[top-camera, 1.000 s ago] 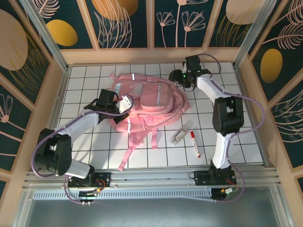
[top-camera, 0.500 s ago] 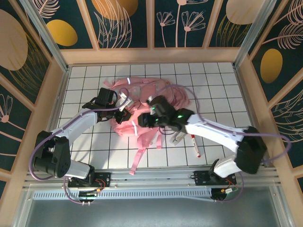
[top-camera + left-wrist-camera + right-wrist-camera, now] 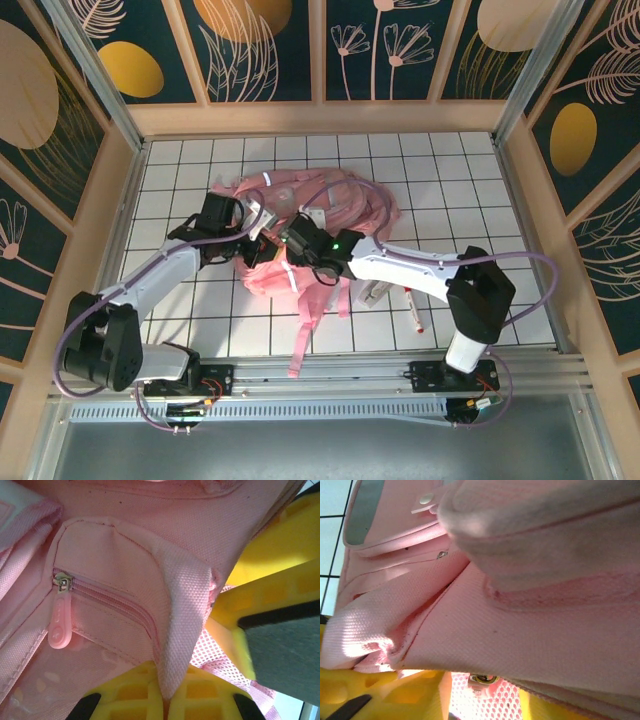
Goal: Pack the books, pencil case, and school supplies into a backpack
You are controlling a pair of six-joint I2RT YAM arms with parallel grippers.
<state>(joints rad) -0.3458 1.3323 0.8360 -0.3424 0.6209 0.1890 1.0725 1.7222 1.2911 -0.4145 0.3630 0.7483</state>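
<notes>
Both press into the backpack [image 3: 380,212]: left pincer [image 3: 165,700] clamps a fabric fold; right pincer [image 3: 482,695], fabric-smothered, grip unclear.

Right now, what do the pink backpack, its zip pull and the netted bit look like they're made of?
The backpack: woven synthetic cloth, probably, matte; its coarse weave shows. The zip pull: soft rubbery plastic, seemingly, smooth and slightly glossy, on a metal slider. The netted panel: open mesh fabric with tiny holes.

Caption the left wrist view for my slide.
Left pincer pinches a fold of the pink backpack beside a zipped pocket.
</notes>
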